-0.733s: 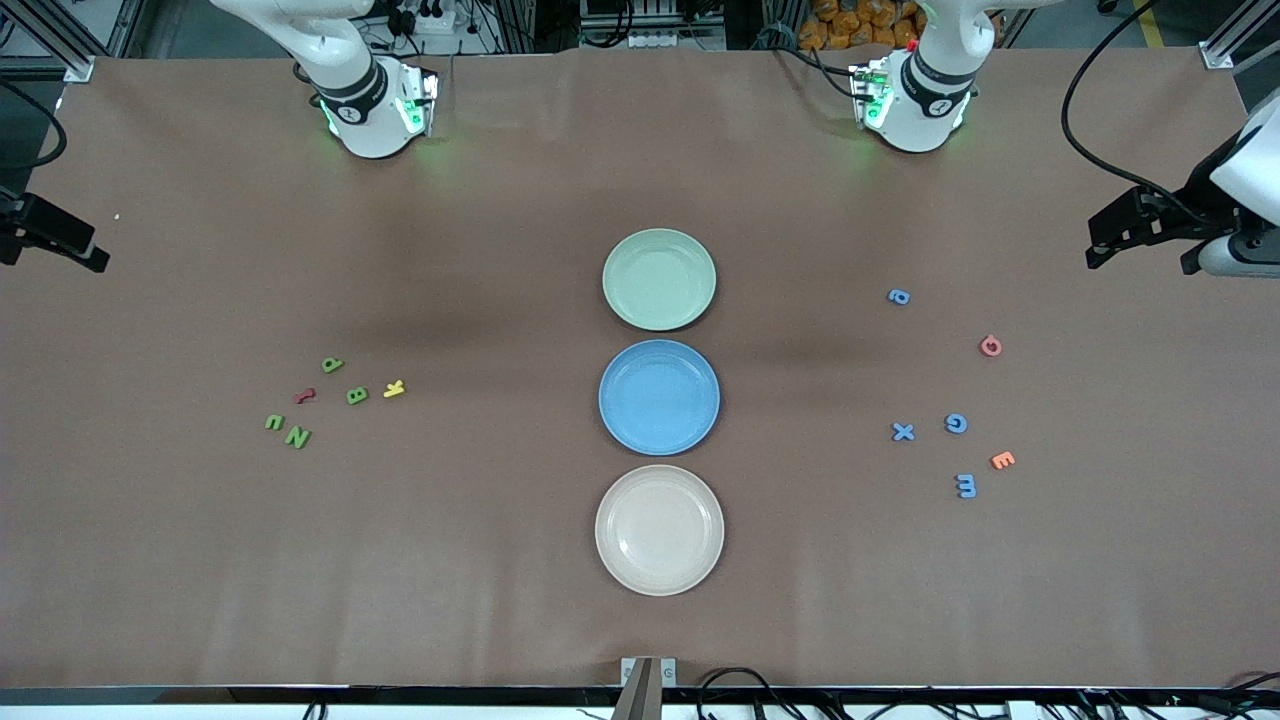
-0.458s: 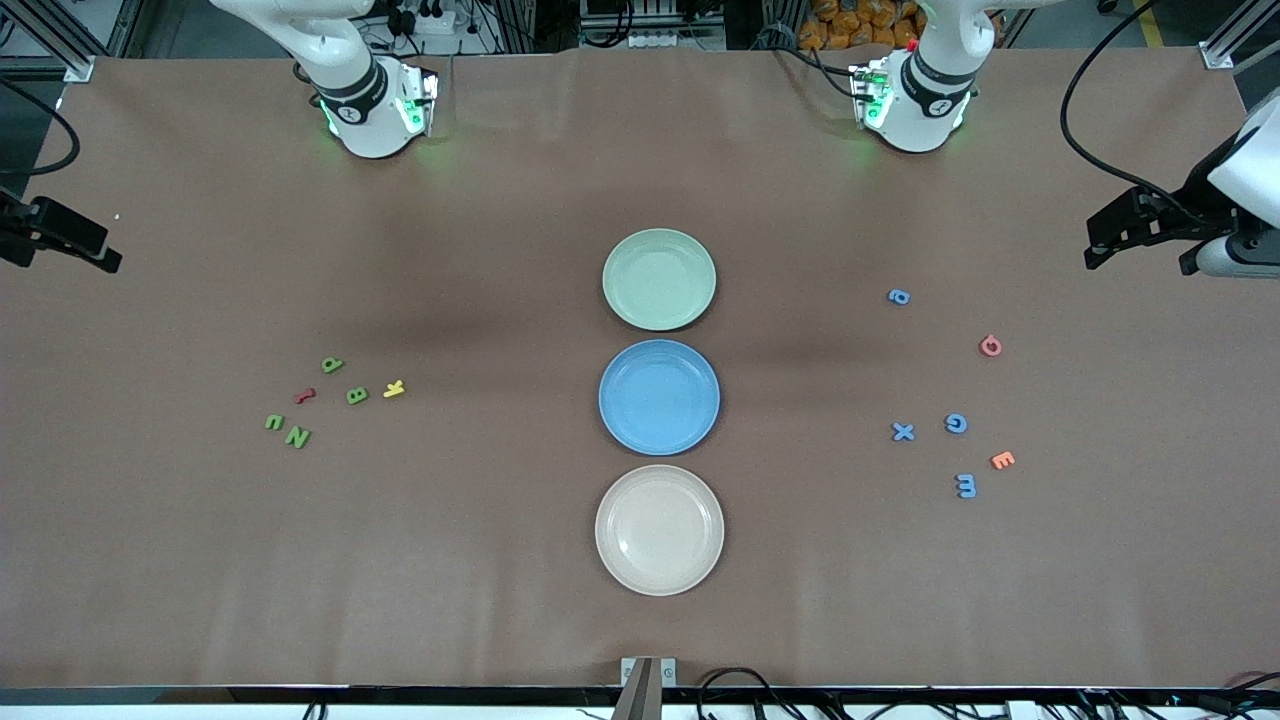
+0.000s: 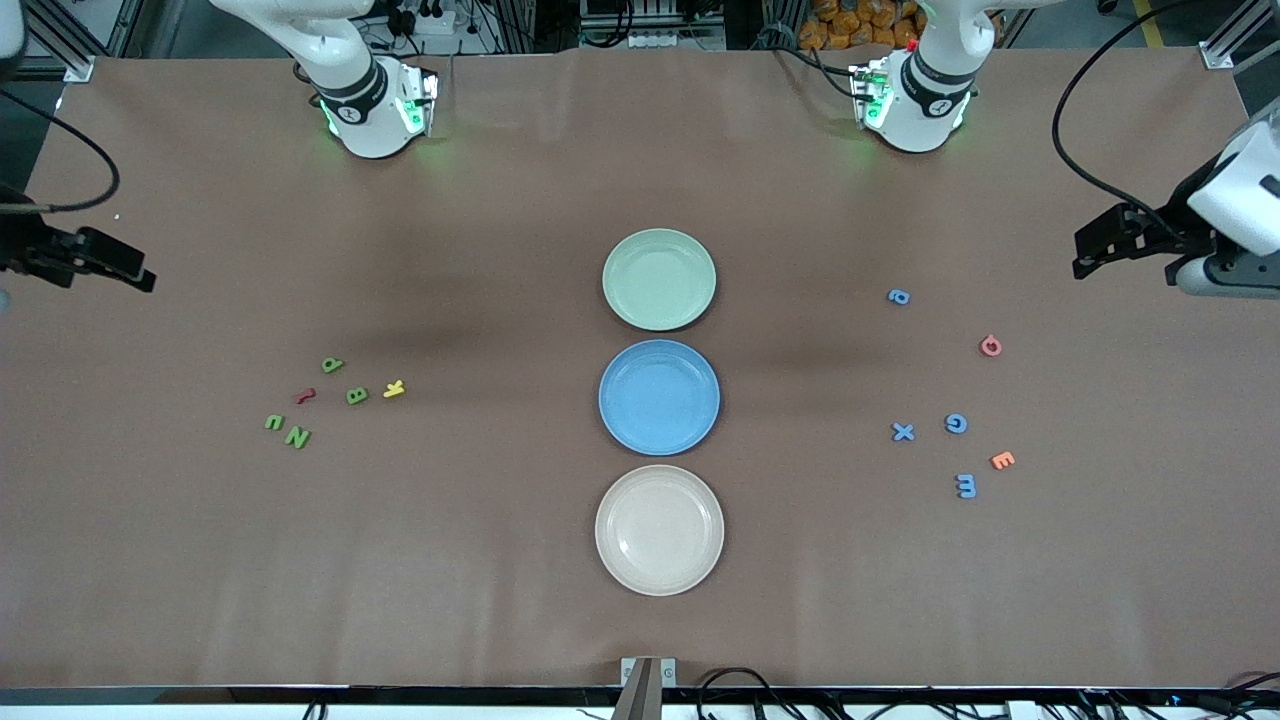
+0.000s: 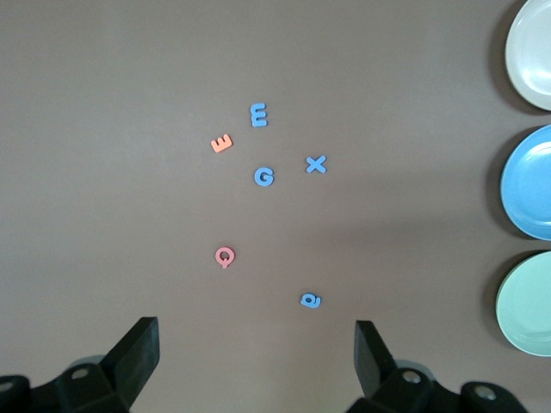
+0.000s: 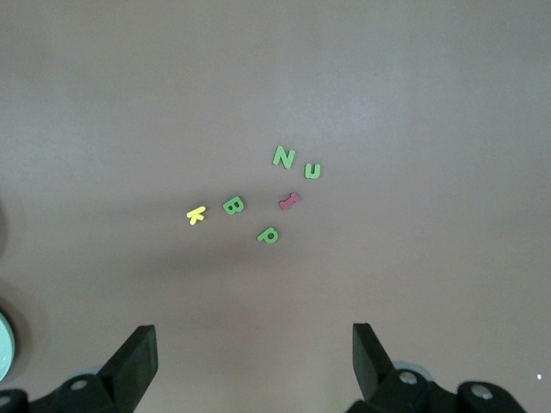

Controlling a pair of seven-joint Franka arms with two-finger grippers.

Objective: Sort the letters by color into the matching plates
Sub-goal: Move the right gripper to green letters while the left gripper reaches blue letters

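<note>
The only writing is the letters themselves. Toward the right arm's end of the table lie green N (image 3: 298, 437), U (image 3: 274, 422), B (image 3: 356, 395) and P (image 3: 332, 365), with a yellow K (image 3: 394, 389) beside the B and a small red piece (image 3: 305, 396) among them whose letter I cannot read. Toward the left arm's end lie a blue X (image 3: 903, 432), G (image 3: 956, 423) and E (image 3: 966, 486), a small blue letter (image 3: 899, 296) apart from these and farther from the camera, an orange E (image 3: 1002, 460) and a pink Q (image 3: 990, 346). Three plates stand in a row at mid-table — green plate (image 3: 659, 279) farthest from the camera, blue plate (image 3: 659, 397) in the middle, beige plate (image 3: 659, 530) nearest — and none has a letter in it. The left gripper (image 4: 256, 361) hangs over the table at its own end, jaws spread wide and grasping nothing; the right gripper (image 5: 255, 361) hangs likewise at the other end, jaws released and bare.
</note>
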